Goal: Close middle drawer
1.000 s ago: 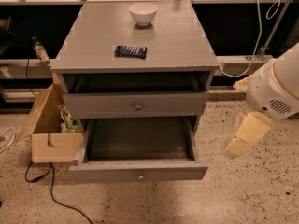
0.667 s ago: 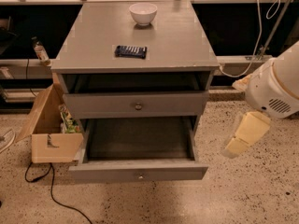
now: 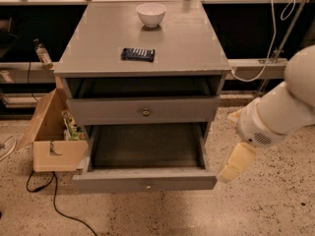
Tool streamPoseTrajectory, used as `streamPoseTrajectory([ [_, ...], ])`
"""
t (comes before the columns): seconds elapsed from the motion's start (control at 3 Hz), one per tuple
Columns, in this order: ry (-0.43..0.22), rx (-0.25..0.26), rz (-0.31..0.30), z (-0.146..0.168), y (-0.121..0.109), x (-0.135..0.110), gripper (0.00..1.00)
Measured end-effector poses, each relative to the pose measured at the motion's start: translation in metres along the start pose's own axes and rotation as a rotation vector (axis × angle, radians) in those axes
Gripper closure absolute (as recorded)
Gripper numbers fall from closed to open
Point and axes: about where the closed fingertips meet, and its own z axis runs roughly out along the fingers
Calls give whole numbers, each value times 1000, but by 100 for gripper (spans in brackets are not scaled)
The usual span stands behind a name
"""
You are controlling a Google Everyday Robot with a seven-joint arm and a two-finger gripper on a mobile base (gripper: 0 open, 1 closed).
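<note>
The middle drawer (image 3: 145,180) of the grey cabinet is pulled far out. It has a low flat front with a small round knob (image 3: 147,186) and a dark interior. My gripper (image 3: 235,163), cream coloured, hangs from the white arm (image 3: 275,114) just right of the drawer front's right end, close to that corner. Above it, the taller-fronted drawer with a brass knob (image 3: 145,112) stands slightly open.
On the cabinet top (image 3: 98,48) are a white bowl (image 3: 151,14) and a dark flat packet (image 3: 138,54). An open cardboard box (image 3: 54,136) stands left of the cabinet, with a black cable (image 3: 54,200) on the speckled floor. Rails and cables run behind.
My arm and gripper have moved left and down, toward the right end of the pulled-out drawer's front. The drawers have not moved.
</note>
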Motion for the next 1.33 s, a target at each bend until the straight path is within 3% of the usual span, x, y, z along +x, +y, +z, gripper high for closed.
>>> streamPoseTrajectory([
  [0.67,-57,-31,31,135,-11,19,0],
  [1.0,-60,-46,33,194,-6,25,17],
  [1.33,-68,-35,35,194,-9,24,41],
])
